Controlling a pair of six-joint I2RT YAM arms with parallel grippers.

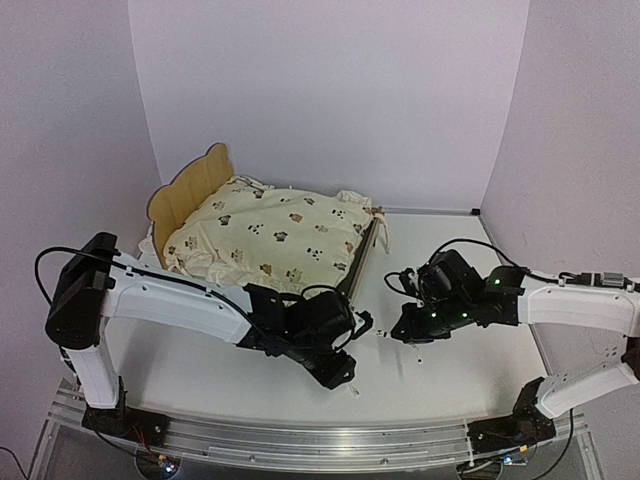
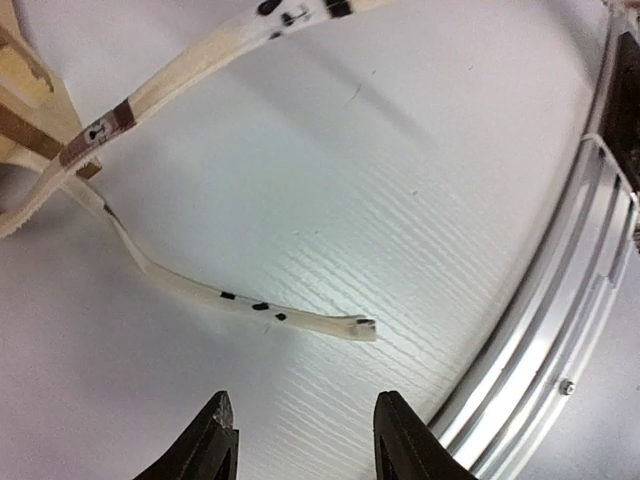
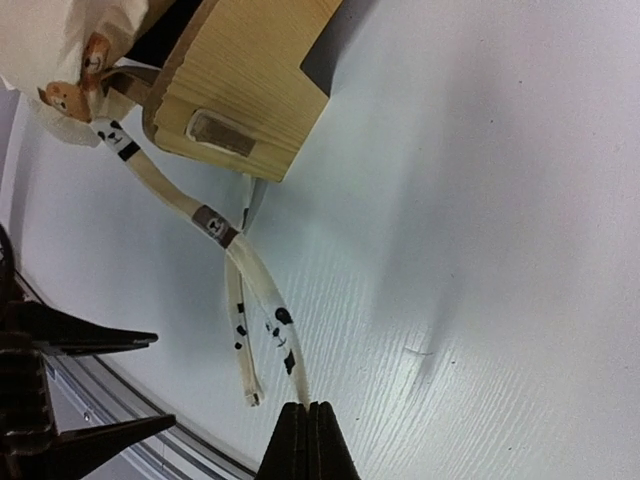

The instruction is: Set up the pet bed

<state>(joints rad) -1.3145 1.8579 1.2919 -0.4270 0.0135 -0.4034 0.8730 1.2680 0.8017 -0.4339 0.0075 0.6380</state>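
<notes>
The pet bed (image 1: 188, 190) stands at the back left, its plywood bear-ear headboard upright, with a cream animal-print cover (image 1: 270, 235) spread over it. A wooden corner of the bed (image 3: 250, 80) shows in the right wrist view. Two print tie straps hang from that corner. My right gripper (image 3: 308, 425) is shut on the end of one strap (image 3: 275, 315), well above the table. The other strap (image 2: 250, 300) lies loose on the table, its tip just ahead of my left gripper (image 2: 305, 430), which is open and holds nothing.
The white table (image 1: 200, 370) ends in an aluminium rail (image 2: 570, 330) close to the right of my left gripper. My two grippers (image 1: 345, 378) (image 1: 402, 332) sit near each other at the bed's near right corner. Lilac walls enclose the back and sides.
</notes>
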